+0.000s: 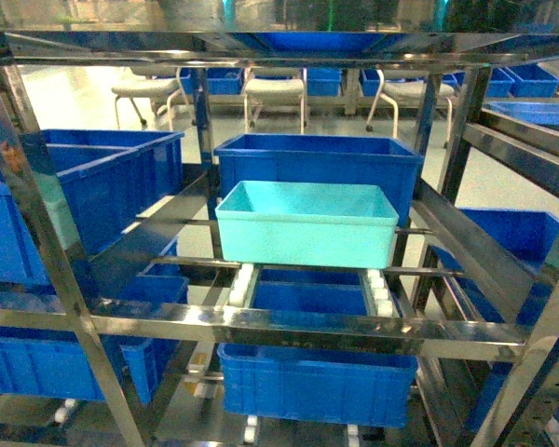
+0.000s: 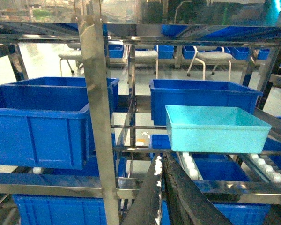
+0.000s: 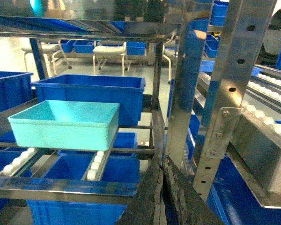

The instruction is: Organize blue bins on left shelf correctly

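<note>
Turquoise bin [image 1: 306,233] sitting on the middle tier of the left shelf [image 1: 289,324], resting across two white roller tracks [image 1: 380,291] and lying just in front of a dark blue crate [image 1: 317,163] on the same tier; whether the two are touching cannot be told. The bin is appearing empty in all three views, its smooth floor showing. The crate behind it is also showing no contents above its rim, though its floor is hidden. Further dark blue crates are occupying the bay to the left [image 1: 93,186] and the tier below [image 1: 317,382]; their contents cannot be seen.

Handling, as judged: the bin is looking like thin moulded plastic, light and fairly stiff but likely to flex at the walls; its tapered, glossy sides are offering poor purchase. The thin lipped rim, best at the middle of the near long wall, is seeming the sounder place to take hold. On rollers it is likely to slide freely when nudged, so a push may be serving as well as a lift.

Left claw [image 2: 160,176] is showing at the bottom of its wrist view with fingers closed together, holding nothing, short of the shelf's front rail. Right claw [image 3: 163,176] is likewise drawn together and empty, below and to the right of the bin
</note>
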Controlling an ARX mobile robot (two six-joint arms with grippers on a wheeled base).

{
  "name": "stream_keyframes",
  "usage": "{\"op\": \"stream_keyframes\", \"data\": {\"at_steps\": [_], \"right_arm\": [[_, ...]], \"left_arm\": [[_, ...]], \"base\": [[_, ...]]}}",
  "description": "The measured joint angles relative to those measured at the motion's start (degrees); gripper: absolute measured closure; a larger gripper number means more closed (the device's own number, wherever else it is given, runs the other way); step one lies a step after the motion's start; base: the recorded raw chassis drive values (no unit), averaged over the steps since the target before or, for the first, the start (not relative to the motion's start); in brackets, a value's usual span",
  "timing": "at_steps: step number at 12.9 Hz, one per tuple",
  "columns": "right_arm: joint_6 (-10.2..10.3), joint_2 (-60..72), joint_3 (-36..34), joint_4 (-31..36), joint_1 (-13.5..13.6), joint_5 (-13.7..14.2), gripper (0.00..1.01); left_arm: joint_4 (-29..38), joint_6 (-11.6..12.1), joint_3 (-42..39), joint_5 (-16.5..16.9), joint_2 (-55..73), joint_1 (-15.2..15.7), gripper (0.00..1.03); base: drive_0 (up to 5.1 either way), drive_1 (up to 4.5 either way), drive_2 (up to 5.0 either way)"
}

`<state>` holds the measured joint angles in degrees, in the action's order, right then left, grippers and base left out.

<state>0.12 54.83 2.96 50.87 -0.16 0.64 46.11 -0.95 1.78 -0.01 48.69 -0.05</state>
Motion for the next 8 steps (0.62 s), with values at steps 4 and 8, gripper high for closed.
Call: {"op": "stream_keyframes", "data": {"at_steps": [4, 8], "right_arm": [[-0.02, -14.10, -2.10, -11.74, 0.15, -0.66, 0.99], [-0.02, -27.15, -2.16, -23.39, 0.15, -0.66, 0.99]], "left_arm": [[-11.72, 0.00, -0.90, 0.00, -13.35, 0.00, 1.01], [-22.58, 0.00, -0.92, 0.00, -24.98, 0.00, 1.01]], "base": [[0.0, 0.00, 0.0], [0.0, 0.00, 0.0]]}}
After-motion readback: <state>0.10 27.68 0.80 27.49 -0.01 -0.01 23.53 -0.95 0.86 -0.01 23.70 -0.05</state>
